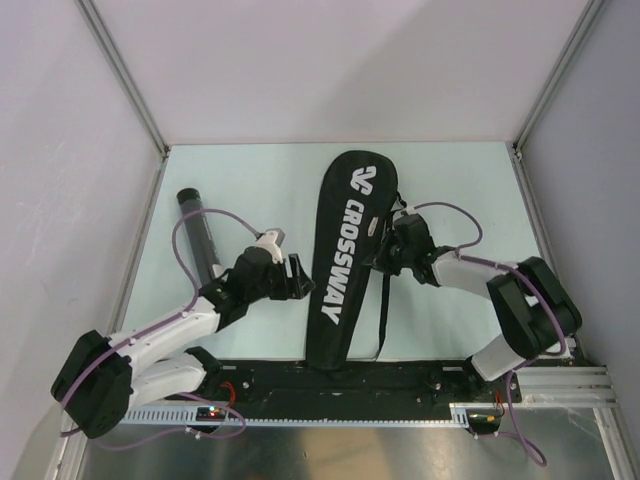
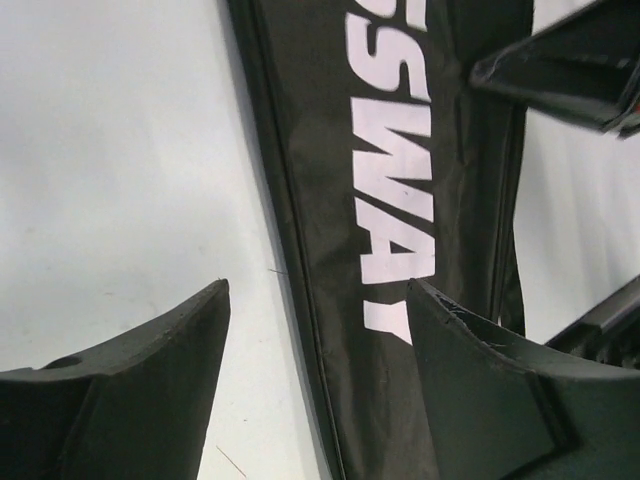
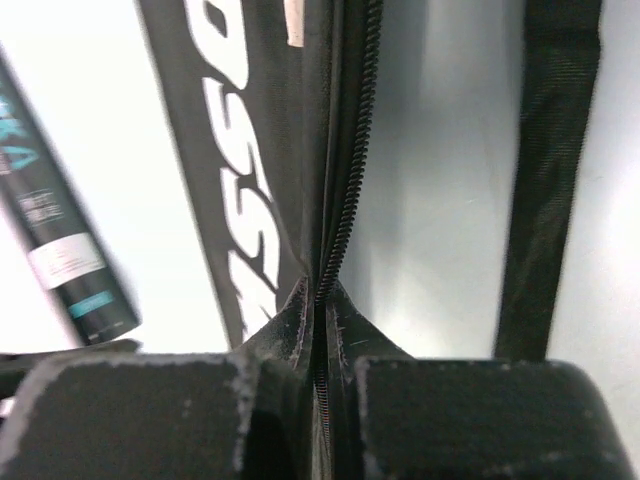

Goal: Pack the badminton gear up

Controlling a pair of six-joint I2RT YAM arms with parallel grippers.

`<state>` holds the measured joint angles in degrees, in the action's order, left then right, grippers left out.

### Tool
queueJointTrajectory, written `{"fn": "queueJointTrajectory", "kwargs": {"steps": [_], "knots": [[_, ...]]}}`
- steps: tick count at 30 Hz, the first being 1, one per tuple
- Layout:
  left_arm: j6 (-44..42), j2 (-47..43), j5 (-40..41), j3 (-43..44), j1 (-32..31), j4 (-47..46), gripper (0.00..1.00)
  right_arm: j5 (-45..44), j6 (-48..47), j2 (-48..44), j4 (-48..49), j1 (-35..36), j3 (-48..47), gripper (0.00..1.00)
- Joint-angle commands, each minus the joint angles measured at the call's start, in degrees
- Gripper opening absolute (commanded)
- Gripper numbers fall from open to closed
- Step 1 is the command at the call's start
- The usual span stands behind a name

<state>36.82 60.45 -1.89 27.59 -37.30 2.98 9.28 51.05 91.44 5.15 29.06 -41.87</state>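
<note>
The black racquet-shaped bag (image 1: 345, 250) marked "CROSSWAY" lies flat in the middle of the table. A black tube (image 1: 200, 235) lies to its left and also shows in the right wrist view (image 3: 60, 250). My left gripper (image 1: 300, 278) hovers open over the bag's left edge (image 2: 400, 150). One finger (image 2: 150, 380) is above the table and the other above the fabric. My right gripper (image 1: 385, 248) is at the bag's right edge. It is shut (image 3: 318, 305) on the zipper seam (image 3: 345, 180), which runs up from between the fingertips.
The bag's black strap (image 3: 550, 180) lies loose on the table just right of the zipper edge. White walls with metal posts (image 1: 125, 80) enclose the table on three sides. The arms' black base rail (image 1: 330, 385) runs along the near edge.
</note>
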Motion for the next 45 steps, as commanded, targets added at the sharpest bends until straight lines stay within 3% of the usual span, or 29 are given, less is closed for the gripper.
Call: {"fn": "queueJointTrajectory", "kwargs": {"steps": [1, 10, 15, 25, 30, 35, 45], "knots": [[-6.83, -2.99, -3.41, -0.49, -4.05, -4.36, 0.74, 2.97, 8.20, -8.45, 0.28, 1.39, -1.02, 0.00], [-19.50, -17.83, 13.57, -2.41, -20.69, -2.42, 0.72, 0.51, 20.55, -16.67, -0.27, 1.87, -3.18, 0.00], [-27.68, -21.89, 14.47, -3.55, -27.03, 0.81, 0.70, -3.92, 23.78, -19.51, -2.50, 1.38, -4.29, 0.00], [-31.96, -23.83, 23.03, -7.50, -45.47, -1.44, 0.74, -5.72, 28.46, -19.83, -2.52, -1.05, -4.71, 0.00], [-33.37, -25.86, 27.47, -7.02, -49.09, 0.36, 0.75, -5.32, 28.52, -18.90, -2.45, -3.06, -5.36, 0.00], [-34.85, -26.25, 27.03, -6.03, -50.75, 1.47, 0.80, -4.66, 29.17, -18.49, -2.33, -4.69, -5.42, 0.00], [-40.78, -20.19, 34.58, -7.20, -52.28, -1.02, 0.85, -3.38, 30.16, -19.49, -1.41, -5.75, -5.42, 0.00]]}}
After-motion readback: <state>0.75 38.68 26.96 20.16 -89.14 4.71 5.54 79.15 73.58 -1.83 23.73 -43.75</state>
